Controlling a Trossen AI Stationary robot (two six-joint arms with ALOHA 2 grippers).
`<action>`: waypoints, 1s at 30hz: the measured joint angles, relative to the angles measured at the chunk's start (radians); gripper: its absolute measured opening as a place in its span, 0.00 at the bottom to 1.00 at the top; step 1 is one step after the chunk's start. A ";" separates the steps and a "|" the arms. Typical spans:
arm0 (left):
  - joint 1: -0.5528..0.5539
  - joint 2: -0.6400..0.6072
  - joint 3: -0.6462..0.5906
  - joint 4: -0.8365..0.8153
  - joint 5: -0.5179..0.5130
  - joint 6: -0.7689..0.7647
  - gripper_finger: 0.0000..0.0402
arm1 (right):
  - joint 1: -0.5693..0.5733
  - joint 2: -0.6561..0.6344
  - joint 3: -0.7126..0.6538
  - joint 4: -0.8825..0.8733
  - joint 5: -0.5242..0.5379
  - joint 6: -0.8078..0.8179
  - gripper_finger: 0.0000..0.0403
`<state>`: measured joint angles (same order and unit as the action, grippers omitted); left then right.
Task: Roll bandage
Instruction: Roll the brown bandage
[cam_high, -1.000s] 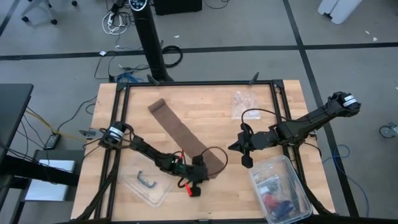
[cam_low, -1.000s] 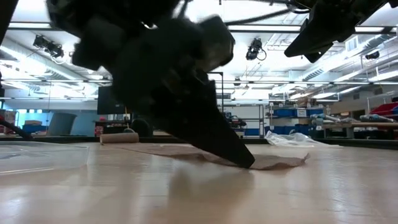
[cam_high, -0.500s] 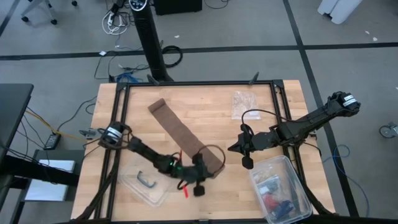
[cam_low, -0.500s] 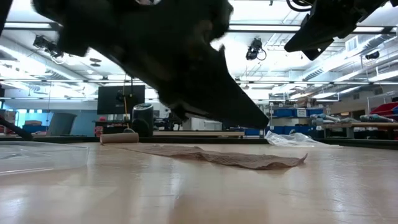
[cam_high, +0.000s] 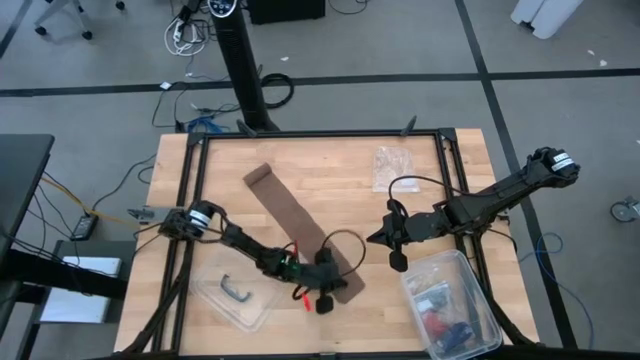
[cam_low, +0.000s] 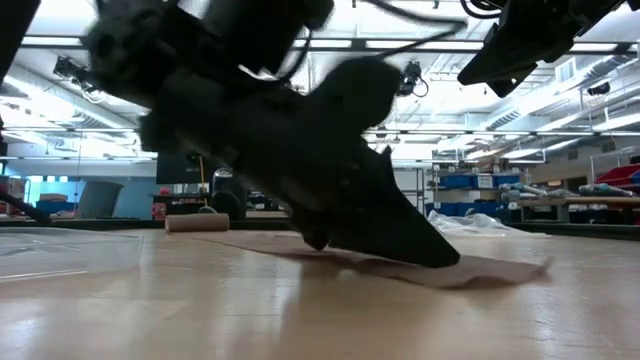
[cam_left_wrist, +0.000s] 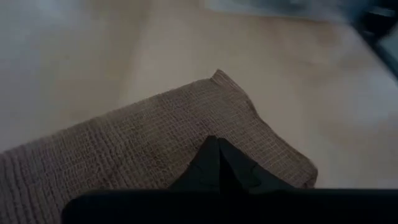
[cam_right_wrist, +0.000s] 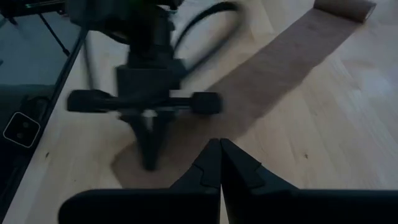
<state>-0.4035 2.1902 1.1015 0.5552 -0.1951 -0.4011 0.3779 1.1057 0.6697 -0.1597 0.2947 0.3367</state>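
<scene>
Bandage (cam_high: 300, 226) lies flat, diagonal across the table (cam_high: 330, 170), far end slightly rolled. Left gripper (cam_high: 335, 282) is low, stretched out flat, jaws closed, tips pressing the bandage's near end. Right gripper (cam_high: 376, 236) hangs raised near the clear tub (cam_high: 480, 300), jaws closed, holding nothing.

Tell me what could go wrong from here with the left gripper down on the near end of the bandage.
1. The left gripper is shut, its tips pressing the bandage flat near its end, not pinching it. It may just drag the strip instead of starting a roll.
2. The strip lies diagonally, its far end slightly curled, so any roll could wind crooked.
3. The right gripper hangs shut, off the fabric; nothing anchors the strip against sliding.
</scene>
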 joint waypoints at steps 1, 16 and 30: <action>-0.014 -0.004 0.000 -0.001 0.011 -0.004 0.00 | 0.000 0.000 0.000 0.000 0.000 0.000 0.00; -0.136 -0.158 -0.009 -0.184 -0.006 -0.025 0.00 | 0.021 0.000 0.000 0.005 0.000 0.003 0.00; -0.143 -0.486 -0.010 -0.567 -0.343 0.073 0.00 | 0.021 0.000 0.000 0.031 0.000 0.004 0.01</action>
<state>-0.5465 1.7041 1.0914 -0.0116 -0.5383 -0.3285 0.3992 1.1061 0.6697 -0.1284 0.2943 0.3408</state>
